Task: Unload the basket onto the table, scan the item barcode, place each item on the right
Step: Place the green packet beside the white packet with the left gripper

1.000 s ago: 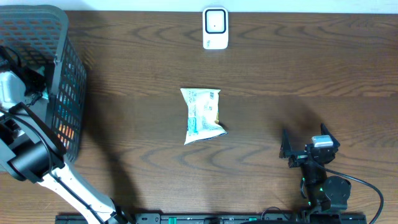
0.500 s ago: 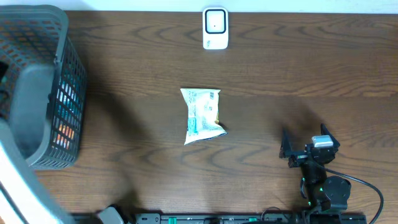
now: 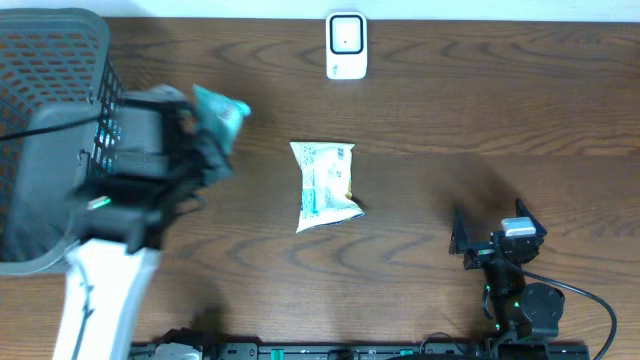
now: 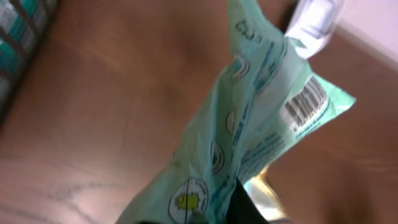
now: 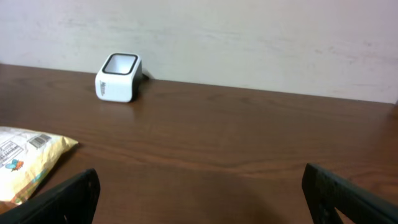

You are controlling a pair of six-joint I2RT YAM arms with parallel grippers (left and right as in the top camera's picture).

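Green packet (image 3: 222,112), in left gripper (image 3: 205,145), has left the basket (image 3: 100,30).

Soft even light; the green packet (image 4: 261,124) and left arm (image 3: 140,170) are motion-blurred, right wrist view sharp.

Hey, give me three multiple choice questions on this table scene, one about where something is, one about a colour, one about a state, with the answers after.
1. Where does the white scanner stand?
A. in the middle
B. at the far edge of the table
C. beside the right arm

2. What colour is the packet in the left gripper?
A. red
B. black
C. green

3. How do the jaws of the right gripper stand?
A. open and empty
B. shut on a wrapper
C. shut on a box

Answers:
1 B, the overhead view shows it alone at the far edge.
2 C, the left wrist view shows a mint green wrapper with a barcode.
3 A, the right wrist view shows both fingers wide apart with nothing between them.
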